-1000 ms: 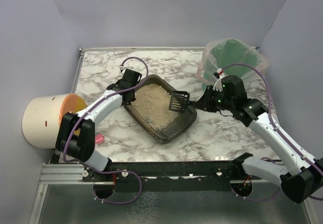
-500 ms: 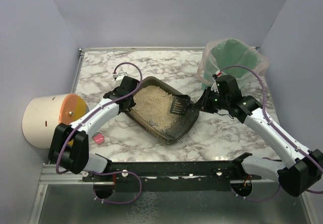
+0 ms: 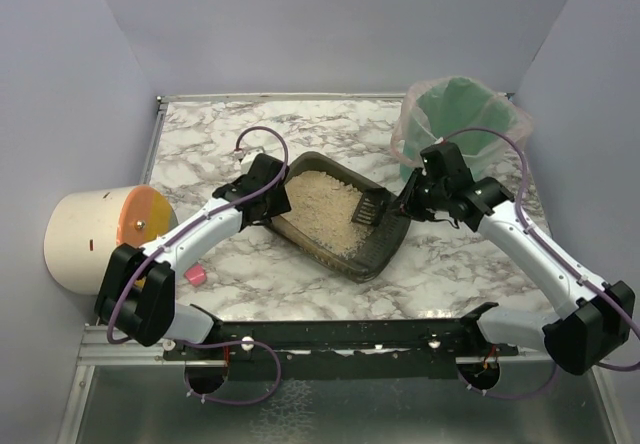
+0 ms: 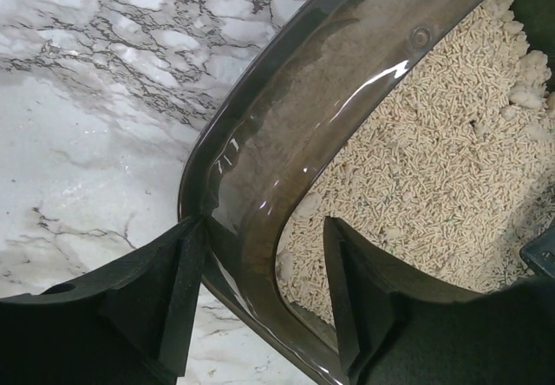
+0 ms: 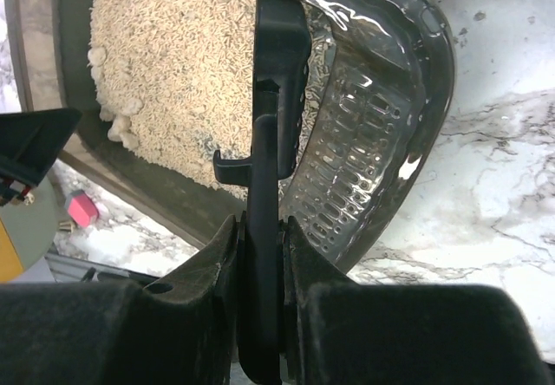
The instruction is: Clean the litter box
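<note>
The litter box (image 3: 385,254), a shallow dark tray of beige litter, lies askew in the middle of the marble table. My left gripper (image 3: 272,192) is open and straddles the box's near-left rim (image 4: 286,125). One finger is outside the wall and the other hangs over the litter, with a gap beside the rim at my left gripper (image 4: 264,225). My right gripper (image 3: 412,204) is shut on the handle of the black slotted scoop (image 3: 368,209). The scoop (image 5: 277,73) stands on edge inside the box at its right end, next to the litter, ahead of my right gripper (image 5: 262,222).
A green bin lined with a clear bag (image 3: 460,114) stands at the back right, behind my right arm. A cream cylinder with an orange face (image 3: 95,236) lies at the left table edge. A small pink object (image 3: 195,276) sits near the front left.
The litter box has slid and turned to the right. My left gripper followed its rim and its jaws have widened. My right gripper brought the scoop lower into the box's right end.
</note>
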Controlling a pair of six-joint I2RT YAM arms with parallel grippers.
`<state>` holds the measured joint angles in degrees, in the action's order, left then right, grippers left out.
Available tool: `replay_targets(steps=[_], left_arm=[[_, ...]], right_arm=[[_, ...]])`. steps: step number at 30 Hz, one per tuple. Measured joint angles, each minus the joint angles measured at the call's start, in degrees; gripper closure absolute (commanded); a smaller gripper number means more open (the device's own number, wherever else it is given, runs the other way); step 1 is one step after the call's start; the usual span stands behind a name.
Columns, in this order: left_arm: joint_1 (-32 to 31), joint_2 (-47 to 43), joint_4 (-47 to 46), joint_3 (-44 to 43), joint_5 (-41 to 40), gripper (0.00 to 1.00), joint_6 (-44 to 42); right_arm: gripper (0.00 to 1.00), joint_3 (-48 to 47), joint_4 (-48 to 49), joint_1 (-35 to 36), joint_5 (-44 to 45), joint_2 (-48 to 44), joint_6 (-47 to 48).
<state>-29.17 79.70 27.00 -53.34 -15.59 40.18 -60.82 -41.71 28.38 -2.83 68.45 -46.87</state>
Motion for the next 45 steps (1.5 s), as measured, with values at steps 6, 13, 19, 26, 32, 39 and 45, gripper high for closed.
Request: replay_targets(steps=[6,13,19,26,32,39,45], left_arm=[[-0.2,-2.0,0.3,0.0,0.9,0.30,-1.8],[-0.5,-4.0,2.3,-2.5,1.0,0.22,-9.6],[-0.5,-4.1,3.6,-4.9,1.0,0.18,-15.9],[-0.6,-2.7,4.5,-6.2,1.1,0.17,-20.5],[-0.6,1.1,4.5,-6.2,1.8,0.18,-21.7],[-0.6,4.3,4.4,-6.0,3.2,0.28,-22.5],[-0.6,6.4,4.1,-5.9,4.1,0.41,-22.7]], right_arm=[[0.99,-4.2,-3.9,0.0,1.6,3.9,-1.8],[0.99,-6.9,-6.4,0.0,0.7,11.4,-5.6],[0.99,-5.9,-5.6,-0.1,0.6,11.3,-11.5],[0.99,-0.3,-1.4,0.1,2.8,6.9,-19.4],[0.99,5.8,6.1,0.2,3.9,4.0,-25.0],[0.99,6.6,9.4,0.3,6.4,4.9,-26.6],[0.99,6.6,14.9,0.3,6.8,8.1,-24.7]])
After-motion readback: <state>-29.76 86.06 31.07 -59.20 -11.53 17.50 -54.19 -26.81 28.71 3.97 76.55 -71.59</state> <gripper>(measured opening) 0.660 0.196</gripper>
